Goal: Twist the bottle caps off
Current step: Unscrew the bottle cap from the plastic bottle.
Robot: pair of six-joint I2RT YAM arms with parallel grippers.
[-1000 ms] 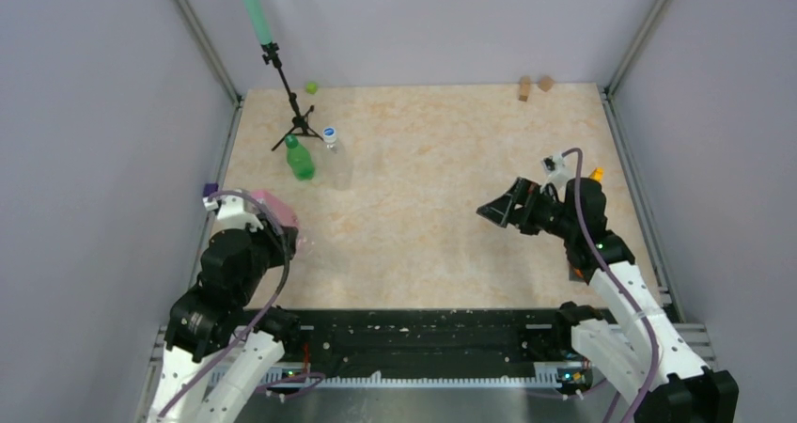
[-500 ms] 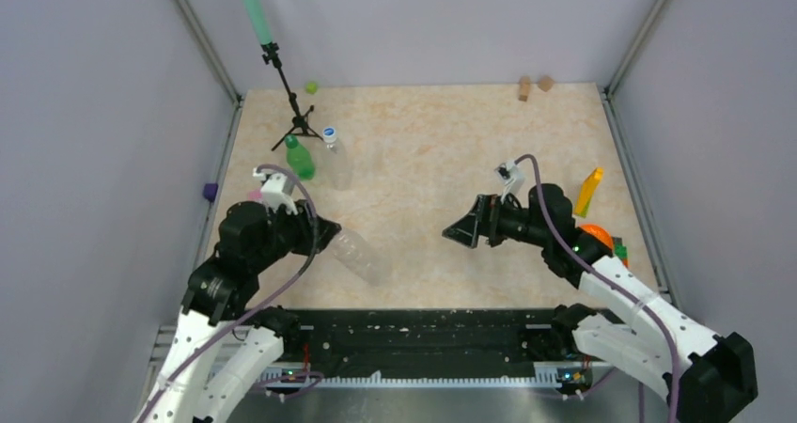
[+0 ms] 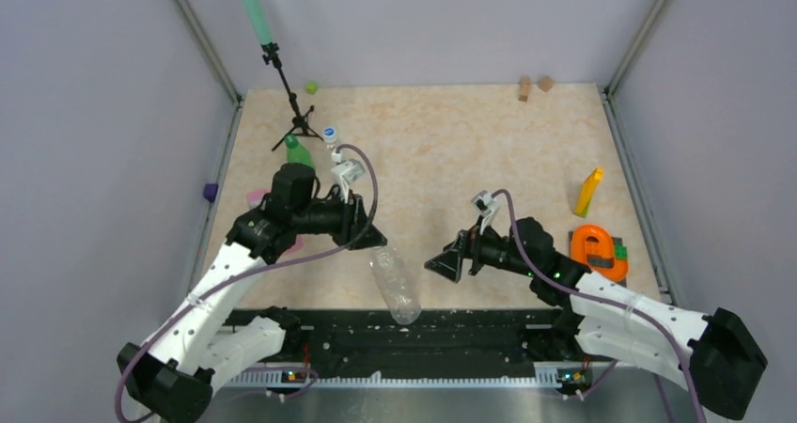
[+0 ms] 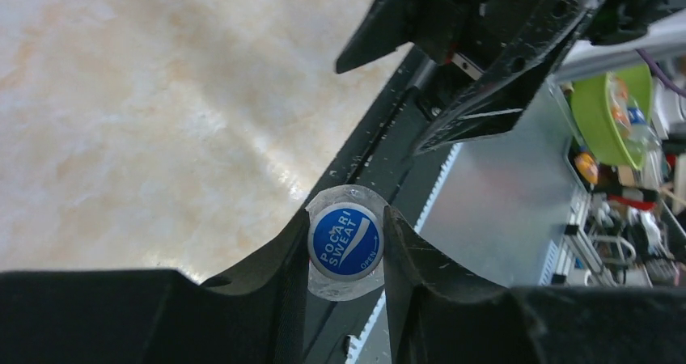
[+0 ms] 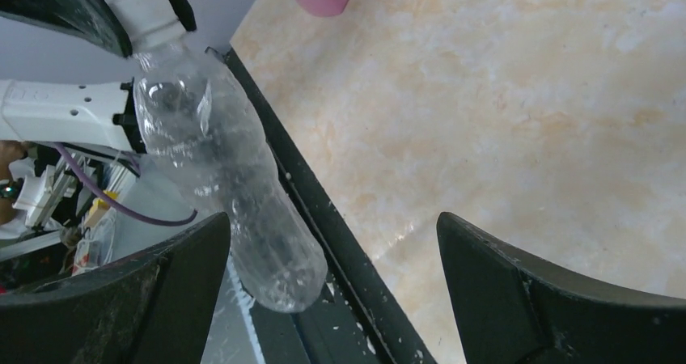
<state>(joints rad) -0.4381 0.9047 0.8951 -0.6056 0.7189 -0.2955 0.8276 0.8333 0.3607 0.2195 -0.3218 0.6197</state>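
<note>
Two claws at the near edge of the tabletop (image 3: 470, 141), left claw (image 3: 373, 239) pinching a clear bottle (image 3: 395, 287) by its neck, blue cap (image 4: 345, 241) between its jaws, right claw (image 3: 444, 258) spread wide just beside it, green bottle (image 3: 299, 152) far left.

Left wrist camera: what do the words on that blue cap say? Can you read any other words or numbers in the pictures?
"POCARI SWEAT": white letters on the blue cap.
"OPEN": tiny, near the rim of the same cap.
The far cap, seen from the top camera: any print is too small to read.
Nothing else in the pictures has words or numbers that can be read.
</note>
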